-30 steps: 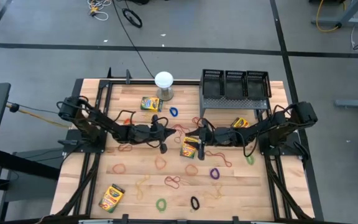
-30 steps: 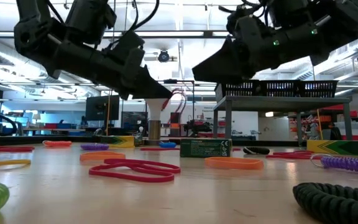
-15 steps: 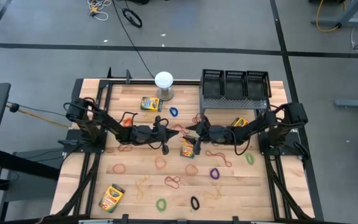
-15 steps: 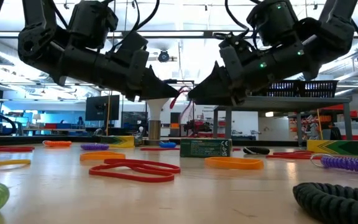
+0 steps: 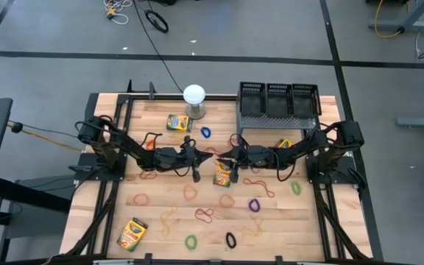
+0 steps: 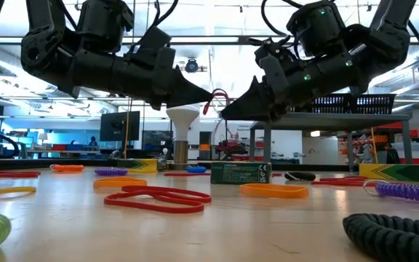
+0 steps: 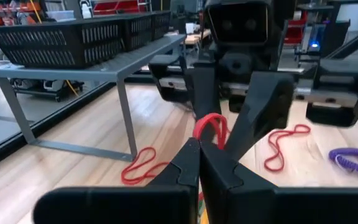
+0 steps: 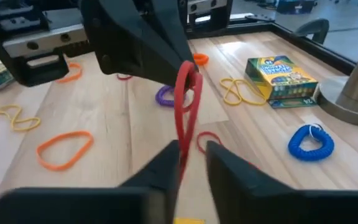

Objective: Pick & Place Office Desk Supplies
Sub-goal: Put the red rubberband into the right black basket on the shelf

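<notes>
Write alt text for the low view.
Two dark arms meet nose to nose above the table, a red rubber band pinched between them. Beneath lie a green crayon box, loose bands and a grey riser carrying black mesh bins.

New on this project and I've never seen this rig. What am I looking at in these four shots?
These are two dark robot arms working at a wooden table. One shot looks straight down and one looks level across the tabletop. Each wrist also carries a camera looking past its own claw.

On the table lie scattered rubber-band loops, crayon boxes and a white globe. Three black mesh bins sit on a grey riser.

The arms meet mid-table. The left claw is shut on a red rubber band, holding it in the air. The right claw has its fingers slightly apart on either side of that band. It looks like a hand-over, though that's a guess.
</notes>
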You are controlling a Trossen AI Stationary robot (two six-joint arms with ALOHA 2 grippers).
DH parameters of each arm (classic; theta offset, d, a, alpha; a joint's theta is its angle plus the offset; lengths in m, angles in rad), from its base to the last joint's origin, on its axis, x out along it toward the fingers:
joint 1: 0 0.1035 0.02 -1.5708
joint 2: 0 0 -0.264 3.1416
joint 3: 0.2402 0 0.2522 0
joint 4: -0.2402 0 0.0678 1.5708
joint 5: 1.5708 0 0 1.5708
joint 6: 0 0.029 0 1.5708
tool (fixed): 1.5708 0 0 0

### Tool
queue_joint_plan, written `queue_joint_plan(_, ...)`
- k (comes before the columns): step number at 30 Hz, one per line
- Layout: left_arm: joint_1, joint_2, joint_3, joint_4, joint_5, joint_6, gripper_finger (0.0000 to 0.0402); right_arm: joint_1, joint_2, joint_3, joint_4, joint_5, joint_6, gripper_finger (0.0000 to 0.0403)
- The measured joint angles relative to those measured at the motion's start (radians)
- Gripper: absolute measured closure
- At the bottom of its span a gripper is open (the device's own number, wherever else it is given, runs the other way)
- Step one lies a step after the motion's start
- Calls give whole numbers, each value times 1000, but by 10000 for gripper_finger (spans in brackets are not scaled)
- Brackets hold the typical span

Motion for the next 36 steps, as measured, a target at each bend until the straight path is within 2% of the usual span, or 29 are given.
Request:
queue_joint_plan(2,0,0,0,3,0,-2,385,10,0,0,1,14,-19,369)
queue_joint_plan(4,0,0,0,4,-4,-3,374,26,0,0,2,45,-43,391)
queue_joint_plan(8,0,0,0,-2,-42,-12,340,56,-4,0,-1,92,-94,385)
queue_joint_plan(12,0,-22,0,-13,-56,5,293,75,-33,0,-15,134,-102,397)
queue_joint_plan(19,-15,-95,0,-120,-56,28,218,88,-189,1,-227,208,-107,399)
queue_joint_plan(23,-32,-126,-1,-148,-69,43,192,90,-365,1,-409,257,-116,399)
queue_joint_plan(27,-39,-140,-1,-145,-69,43,189,90,-582,1,-593,332,-136,400)
queue_joint_plan(32,-45,-140,-1,-147,-69,32,199,72,-830,106,-997,551,-139,401)
queue_joint_plan(36,-48,-140,-1,-147,-69,15,204,7,-930,252,-1332,698,-64,402)
